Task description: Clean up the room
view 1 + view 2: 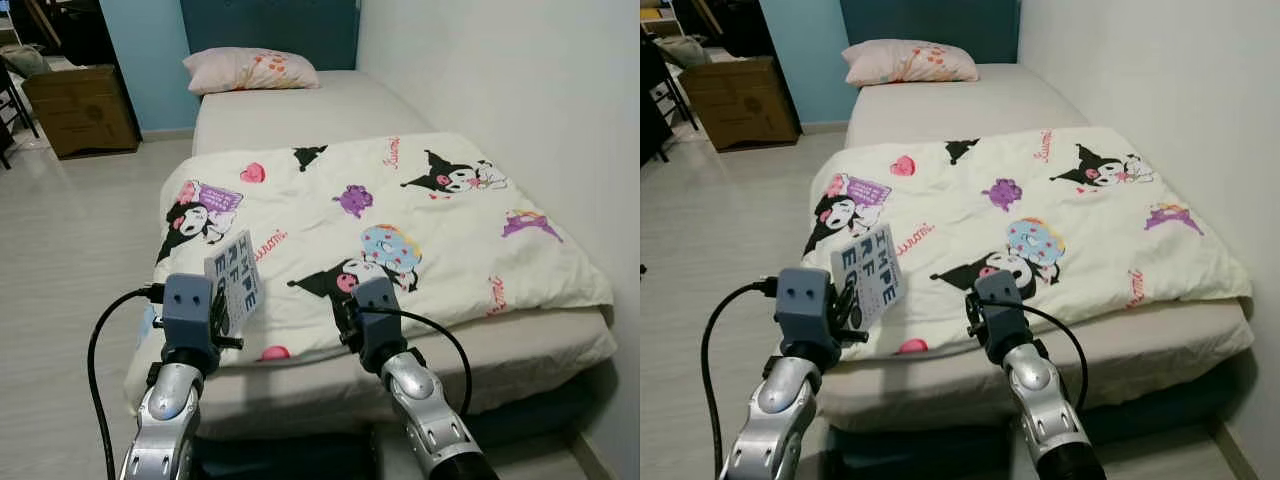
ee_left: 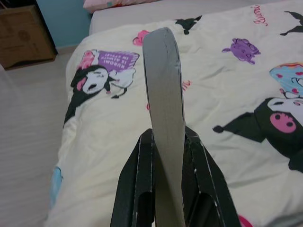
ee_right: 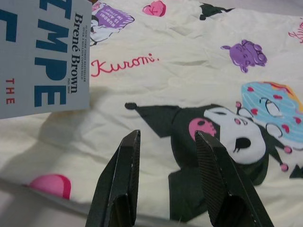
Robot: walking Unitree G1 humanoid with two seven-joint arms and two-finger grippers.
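Note:
My left gripper [image 1: 222, 305] is shut on a pale blue book [image 1: 234, 281] with big dark letters, held upright over the near left corner of the bed. In the left wrist view the book's page edge [image 2: 165, 113] stands between the two black fingers [image 2: 137, 189]. My right gripper [image 3: 168, 184] is open with nothing between its fingers, hovering low above the cartoon-print blanket [image 1: 400, 220] near the bed's front edge. The book cover [image 3: 42, 52] also appears in the right wrist view.
A pink pillow [image 1: 250, 70] lies at the head of the bed [image 1: 330, 105]. A white wall [image 1: 520, 90] runs along the bed's right side. A cardboard box [image 1: 82, 108] stands on the floor at the far left. Pale floor [image 1: 70, 260] stretches left of the bed.

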